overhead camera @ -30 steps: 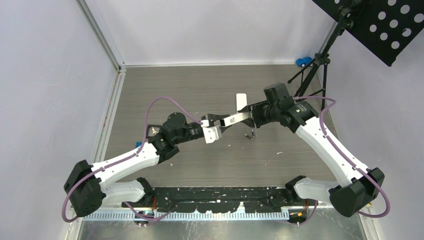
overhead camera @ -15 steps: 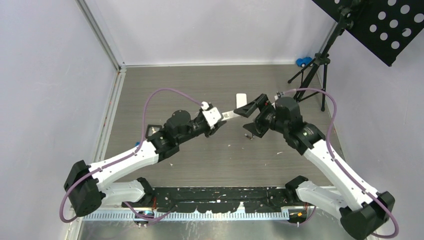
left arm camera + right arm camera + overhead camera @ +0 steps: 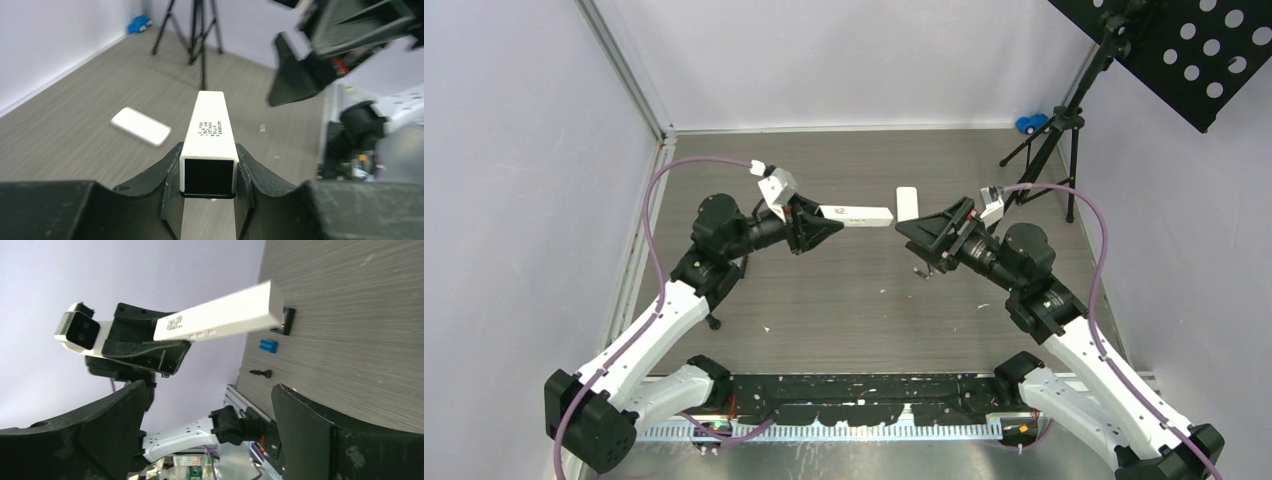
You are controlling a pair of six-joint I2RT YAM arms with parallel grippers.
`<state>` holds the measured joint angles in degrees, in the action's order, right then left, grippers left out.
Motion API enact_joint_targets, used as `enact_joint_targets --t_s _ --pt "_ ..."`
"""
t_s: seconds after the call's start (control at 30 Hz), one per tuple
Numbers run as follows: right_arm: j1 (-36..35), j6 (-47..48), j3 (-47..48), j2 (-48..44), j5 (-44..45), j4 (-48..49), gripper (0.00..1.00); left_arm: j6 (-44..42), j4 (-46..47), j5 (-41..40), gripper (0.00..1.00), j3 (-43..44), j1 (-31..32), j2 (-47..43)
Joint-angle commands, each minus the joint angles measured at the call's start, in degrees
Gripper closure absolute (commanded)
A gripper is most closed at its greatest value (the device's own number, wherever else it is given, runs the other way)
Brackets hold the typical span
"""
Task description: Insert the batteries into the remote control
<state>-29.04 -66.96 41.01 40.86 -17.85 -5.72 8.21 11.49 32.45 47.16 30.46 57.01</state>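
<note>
Remote (image 3: 856, 212) now hung at upper centre, clamped by the left gripper (image 3: 832, 218) alone; the right gripper (image 3: 911, 238) had let go, fingers wide. Freed, it could likely fetch the batteries (image 3: 921, 271) lying just below it.

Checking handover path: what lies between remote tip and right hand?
Top view: only air between remote and right hand; a flat white piece lies on the table below.

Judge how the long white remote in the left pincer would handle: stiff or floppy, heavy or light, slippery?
Probably stiff: gripped at one end by the left pincer, the remote juts out straight, without sag. Likely light, since that end grip holds it level. Its smooth faces might slip.
</note>
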Motion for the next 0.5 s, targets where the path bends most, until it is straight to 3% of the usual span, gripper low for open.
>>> enact_joint_targets --t_s 0.0,0.1,0.3,0.47 --pt "0.2 -6.3 -2.2 1.4 -4.8 15.9 0.0 11.0 12.4 21.1 1.0 2.3 -4.2 0.1" --pt "0.2 -8.0 -3.9 1.8 -5.6 21.0 0.0 16.8 19.9 26.0 1.0 1.9 -6.2 1.1" --pt "0.2 -7.9 -3.9 2.0 -6.7 20.6 0.0 23.6 26.5 33.2 1.0 3.6 -6.8 3.5" --pt "0.2 -10.0 -2.2 4.2 -11.5 23.8 0.09 26.1 30.0 34.8 1.0 3.4 -6.8 4.0"
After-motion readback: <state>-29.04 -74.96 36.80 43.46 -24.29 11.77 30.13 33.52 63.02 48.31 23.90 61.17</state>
